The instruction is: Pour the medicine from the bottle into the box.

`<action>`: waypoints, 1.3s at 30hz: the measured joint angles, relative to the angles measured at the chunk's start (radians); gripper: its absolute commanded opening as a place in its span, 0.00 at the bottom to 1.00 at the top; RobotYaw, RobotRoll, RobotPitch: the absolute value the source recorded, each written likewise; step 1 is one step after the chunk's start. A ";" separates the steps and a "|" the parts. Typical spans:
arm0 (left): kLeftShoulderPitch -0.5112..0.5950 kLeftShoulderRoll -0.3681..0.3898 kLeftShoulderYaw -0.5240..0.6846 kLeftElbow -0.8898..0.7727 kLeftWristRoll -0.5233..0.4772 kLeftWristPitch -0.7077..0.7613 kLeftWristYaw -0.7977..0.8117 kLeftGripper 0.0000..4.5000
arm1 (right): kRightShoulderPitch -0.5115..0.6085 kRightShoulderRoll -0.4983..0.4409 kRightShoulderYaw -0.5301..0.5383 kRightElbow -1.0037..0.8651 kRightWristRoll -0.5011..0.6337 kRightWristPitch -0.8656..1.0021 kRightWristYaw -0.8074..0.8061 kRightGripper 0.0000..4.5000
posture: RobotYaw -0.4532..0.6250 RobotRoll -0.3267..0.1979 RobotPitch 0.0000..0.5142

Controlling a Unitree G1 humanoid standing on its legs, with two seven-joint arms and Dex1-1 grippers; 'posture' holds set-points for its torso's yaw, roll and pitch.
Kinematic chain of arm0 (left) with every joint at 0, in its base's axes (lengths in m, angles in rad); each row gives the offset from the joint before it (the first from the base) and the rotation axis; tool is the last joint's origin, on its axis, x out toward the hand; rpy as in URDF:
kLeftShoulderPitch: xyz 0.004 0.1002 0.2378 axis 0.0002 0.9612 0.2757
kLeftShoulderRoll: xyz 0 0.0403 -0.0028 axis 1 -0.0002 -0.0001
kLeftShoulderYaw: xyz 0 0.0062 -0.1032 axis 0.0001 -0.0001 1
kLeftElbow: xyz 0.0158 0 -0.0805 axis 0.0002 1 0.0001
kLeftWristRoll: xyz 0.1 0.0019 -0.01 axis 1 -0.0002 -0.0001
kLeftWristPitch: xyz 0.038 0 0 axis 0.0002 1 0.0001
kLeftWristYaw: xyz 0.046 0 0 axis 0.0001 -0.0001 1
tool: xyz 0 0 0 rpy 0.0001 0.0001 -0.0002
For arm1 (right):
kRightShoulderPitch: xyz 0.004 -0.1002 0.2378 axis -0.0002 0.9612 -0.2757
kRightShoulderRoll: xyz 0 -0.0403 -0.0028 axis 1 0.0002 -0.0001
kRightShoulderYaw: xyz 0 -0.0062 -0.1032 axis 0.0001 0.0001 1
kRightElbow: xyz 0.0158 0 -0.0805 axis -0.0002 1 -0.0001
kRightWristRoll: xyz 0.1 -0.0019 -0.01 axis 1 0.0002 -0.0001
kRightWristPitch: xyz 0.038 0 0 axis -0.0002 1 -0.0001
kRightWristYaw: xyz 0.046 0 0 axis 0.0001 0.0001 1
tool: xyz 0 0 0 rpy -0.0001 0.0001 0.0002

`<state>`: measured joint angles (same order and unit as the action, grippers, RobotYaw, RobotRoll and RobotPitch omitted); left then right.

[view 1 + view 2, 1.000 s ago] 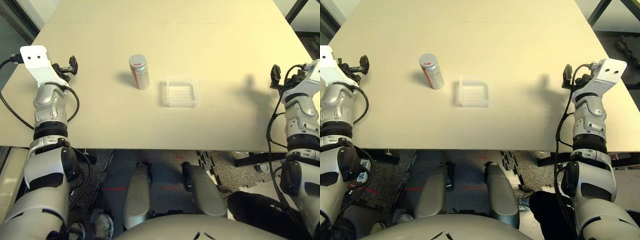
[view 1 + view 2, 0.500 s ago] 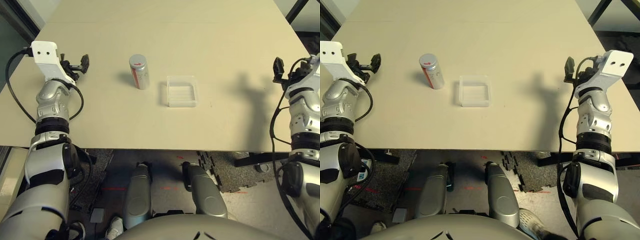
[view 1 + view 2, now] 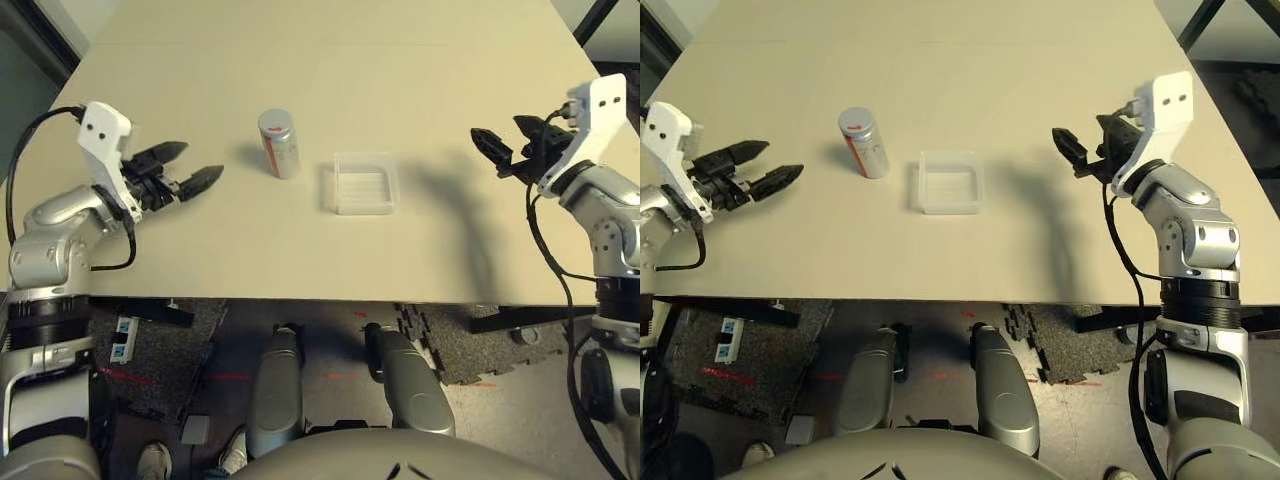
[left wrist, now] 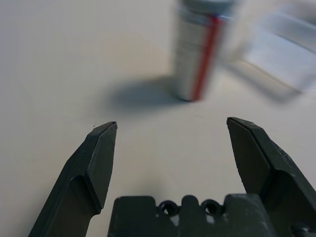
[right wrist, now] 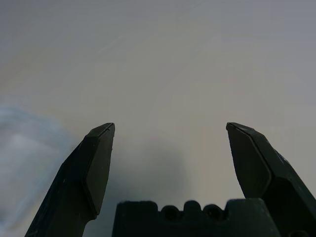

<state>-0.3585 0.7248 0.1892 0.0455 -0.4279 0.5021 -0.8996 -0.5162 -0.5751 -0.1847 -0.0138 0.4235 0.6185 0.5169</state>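
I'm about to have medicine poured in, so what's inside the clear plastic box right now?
Nothing shows inside the box; its bottom looks bare through the open top. The bottle stands beside it, not in it, and hides none of it.

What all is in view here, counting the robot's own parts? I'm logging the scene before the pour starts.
Upright cylindrical bottle with round cap: one, silvery-white with red markings, grey cap; on the table, left of the box
Shallow rectangular plastic box: one, clear; on the table, between the bottle and the right gripper
Flat tabletop: one, pale beige; under bottle and box
Patterned floor mats: several, speckled grey; beyond the table's near edge
Shoes: at least two, light; on the floor, lower left
Black two-fingered left gripper: one, open, empty; left of the bottle
Black two-fingered right gripper: one, open, empty; right of the box
Robot forearms: two, silver with black bands; one at each side
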 measured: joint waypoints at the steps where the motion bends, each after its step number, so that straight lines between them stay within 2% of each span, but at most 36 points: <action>1: -0.010 -0.018 -0.016 0.005 0.002 -0.002 0.001 0.99 | -0.007 0.000 0.008 -0.020 0.005 0.022 0.002 1.00 | 0.47 0.62 0.40; 4: -0.044 -0.059 -0.059 0.021 0.009 -0.025 0.002 0.99 | -0.019 0.005 0.021 -0.069 0.017 0.064 0.004 1.00 | 0.44 0.62 0.39; 12: -0.156 -0.156 -0.105 0.189 0.076 -0.146 0.025 0.99 | -0.023 0.034 0.022 -0.147 0.027 0.129 -0.014 1.00 | 0.41 0.62 0.37; 24: -0.253 -0.243 -0.133 0.392 0.136 -0.288 0.031 0.99 | -0.023 0.069 0.028 -0.215 0.059 0.152 -0.010 1.00 | 0.38 0.62 0.35; 37: -0.302 -0.275 -0.139 0.468 0.167 -0.361 0.036 0.99 | -0.025 0.105 0.160 -0.308 0.115 0.189 0.057 1.00 | 0.36 0.62 0.33; 39: -0.306 -0.277 -0.139 0.489 0.174 -0.374 0.037 0.91 | -0.027 0.106 0.175 -0.308 0.114 0.189 0.059 1.00 | 0.36 0.62 0.33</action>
<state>-0.6642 0.4475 0.0499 0.5341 -0.2537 0.1279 -0.8628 -0.5431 -0.4692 -0.0093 -0.3222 0.5380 0.8072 0.5756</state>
